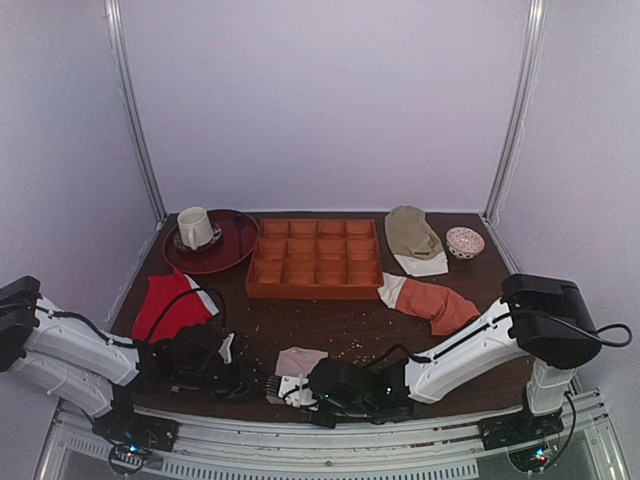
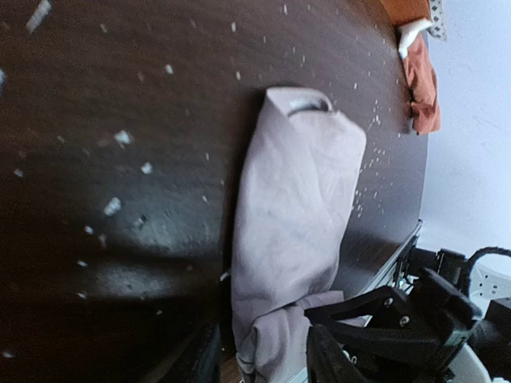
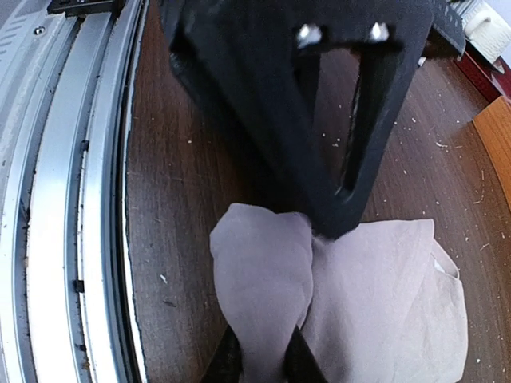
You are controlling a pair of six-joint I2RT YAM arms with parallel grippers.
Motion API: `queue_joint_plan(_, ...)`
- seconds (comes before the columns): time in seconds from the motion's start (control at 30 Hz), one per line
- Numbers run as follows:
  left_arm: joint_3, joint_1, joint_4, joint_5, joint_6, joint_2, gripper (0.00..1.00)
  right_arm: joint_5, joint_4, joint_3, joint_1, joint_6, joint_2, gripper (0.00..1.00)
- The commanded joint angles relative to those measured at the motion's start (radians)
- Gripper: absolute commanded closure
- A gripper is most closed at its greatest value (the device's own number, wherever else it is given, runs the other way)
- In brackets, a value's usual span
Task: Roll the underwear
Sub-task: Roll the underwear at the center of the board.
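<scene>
Dark wood table [image 1: 330, 330], speckled with pale crumbs, carries the underwear [image 1: 298, 362] close to the front rail [image 1: 330, 440], midway between the two arms. Folded into a narrow strip, it lies lengthwise, running from the rail away toward the tray [image 1: 315, 258]. Both grippers meet at its near end. The right gripper [image 3: 261, 363] pinches a raised fold of that end between its fingertips. The left gripper [image 2: 259, 367] stands spread, with the cloth lying loose between its fingers and nothing gripped. The strip therefore stretches straight ahead of the left jaws only. A roll would likely have to travel along that axis, away from the rail, and the right arm, already holding the end, seems better placed to start it. No lettering, brand or label can be read in any view.
</scene>
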Motion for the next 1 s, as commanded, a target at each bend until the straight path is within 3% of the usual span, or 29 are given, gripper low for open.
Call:
queue_joint_plan(0.0, 0.008, 0.08, -0.162, -0.011, 0.062, -0.128, 0.59, -0.091, -0.001, -0.037, -0.018, 0.1, 0.003, 1.0)
queue_joint_plan(0.13, 0.033, 0.156, -0.206, 0.017, 0.123, -0.178, 0.55, -0.101, 0.018, -0.044, -0.018, 0.107, 0.01, 1.0)
queue_joint_plan(0.3, 0.098, 0.197, -0.131, 0.104, 0.192, -0.07, 0.56, -0.096, 0.013, -0.044, -0.018, 0.103, 0.015, 1.0)
queue_joint_plan(0.53, 0.182, 0.202, 0.041, 0.193, 0.197, 0.135, 0.67, -0.092, 0.002, -0.046, -0.018, 0.112, 0.014, 1.0)
queue_joint_plan(0.77, 0.251, 0.208, 0.083, 0.239, 0.206, 0.269, 0.75, -0.086, -0.011, -0.048, -0.018, 0.117, 0.005, 1.0)
queue_joint_plan(0.83, 0.276, 0.211, 0.051, 0.245, 0.215, 0.302, 0.81, -0.087, -0.012, -0.049, -0.019, 0.121, 0.005, 1.0)
queue_joint_plan(0.93, 0.309, 0.216, 0.005, 0.256, 0.221, 0.365, 1.0, -0.089, -0.003, -0.053, -0.018, 0.133, 0.005, 1.0)
queue_joint_plan(0.97, 0.313, 0.218, 0.004, 0.26, 0.215, 0.385, 1.0, -0.089, 0.002, -0.053, -0.019, 0.139, 0.005, 1.0)
